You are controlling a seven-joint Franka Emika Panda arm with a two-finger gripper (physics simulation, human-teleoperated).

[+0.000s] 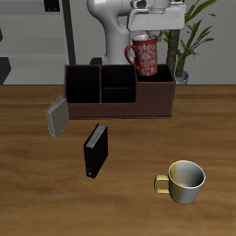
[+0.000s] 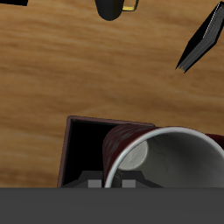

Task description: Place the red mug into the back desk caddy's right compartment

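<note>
The red mug (image 1: 143,57) with a pale pattern hangs tilted in my gripper (image 1: 147,39), which is shut on its rim. It is over the wide end bay (image 1: 159,80) of the long maroon-brown desk caddy (image 1: 118,108) at the table's back, with its base about level with the caddy's rim. In the wrist view the mug (image 2: 122,142) shows close up with its light grey inside, and the dark end bay (image 2: 83,150) lies beneath it. I cannot tell whether the mug touches the caddy's wall.
A yellowish-cream mug (image 1: 184,181) stands near the table's front edge. A black book (image 1: 96,150) stands mid-table and a grey book (image 1: 57,117) leans by the caddy's other end. A potted plant (image 1: 189,41) is behind the caddy.
</note>
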